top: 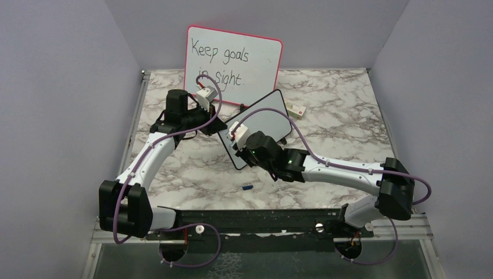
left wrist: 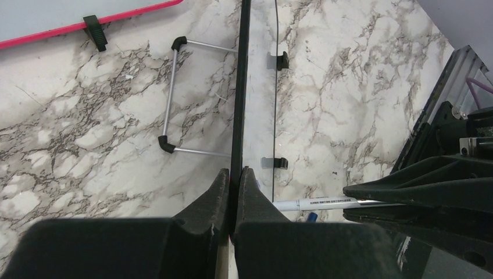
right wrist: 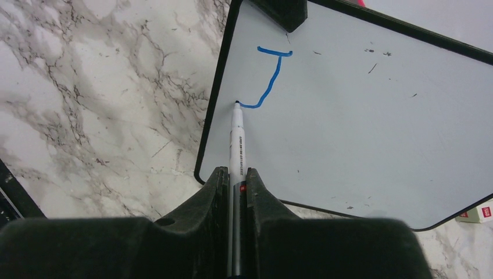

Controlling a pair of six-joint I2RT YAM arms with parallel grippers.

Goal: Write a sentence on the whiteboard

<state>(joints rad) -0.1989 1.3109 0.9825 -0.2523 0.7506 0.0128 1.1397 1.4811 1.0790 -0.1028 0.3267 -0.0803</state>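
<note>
The small black-framed whiteboard (top: pixel 264 119) stands tilted at the table's middle. My left gripper (left wrist: pixel 234 172) is shut on the whiteboard's edge (left wrist: pixel 239 87), seen edge-on in the left wrist view. My right gripper (right wrist: pixel 235 172) is shut on a white marker (right wrist: pixel 236 139). The marker's tip touches the whiteboard (right wrist: pixel 360 116) near its left border. Of the sentence, only a blue letter J (right wrist: pixel 270 75) shows, and the tip rests at the end of its hook. In the top view the right gripper (top: pixel 241 144) covers the board's lower left part.
The larger pink-framed whiteboard (top: pixel 232 61) with black handwriting leans at the back, and the small board has its own wire stand (left wrist: pixel 168 104) behind it. A small white box (top: pixel 295 108) lies right of the small board. A blue marker cap (top: pixel 247 187) lies on the marble table (top: pixel 337 125) near the front.
</note>
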